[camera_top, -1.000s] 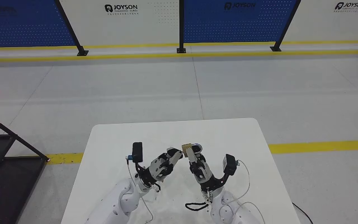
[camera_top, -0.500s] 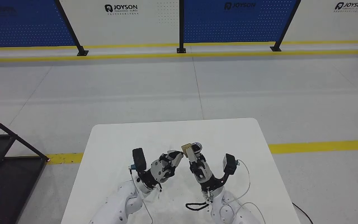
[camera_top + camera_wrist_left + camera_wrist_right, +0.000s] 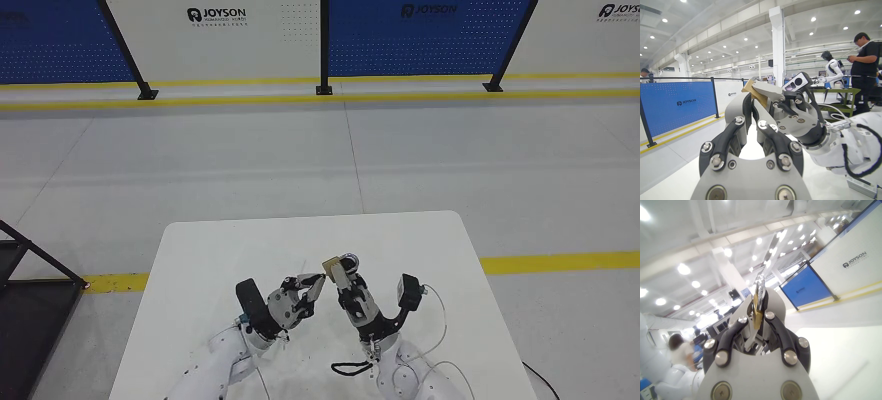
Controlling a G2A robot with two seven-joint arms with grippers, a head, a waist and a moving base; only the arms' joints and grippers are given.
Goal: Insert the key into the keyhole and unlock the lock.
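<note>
Brass body and silver shackle make up the lock (image 3: pixel 757 313). It is lifted above the white surface (image 3: pixel 200 260), roughly over its middle. The right claw (image 3: pixel 758 302) is closed on the lock, with the brass body pressed between its two fingers and the shackle standing out past the fingertips, away from the wrist. In the top view the lock (image 3: pixel 331 264) shows as a small gold block at the tip of the right claw (image 3: pixel 343 275), and one brass corner is turned toward the other arm.

The left claw (image 3: pixel 312 285) comes from the opposite side, and its tip is just beside this brass corner. In the left wrist view the lock (image 3: pixel 753 92) sits directly behind the left claw (image 3: pixel 750 103), whose black pads (image 3: pixel 747 106) are drawn together to a narrow slit. I cannot make out the key itself, and I cannot tell if the tip touches the lock. The right claw (image 3: pixel 761 94) is seen there from the side, with its grey finger lying over the brass.

Both arms rise from the near edge of the surface and lean toward each other. Beyond the surface lies a pale floor with yellow lines (image 3: pixel 560 262). Blue and white barrier panels (image 3: pixel 420 35) stand at the far side, and a black frame (image 3: pixel 30 260) is at the left edge.
</note>
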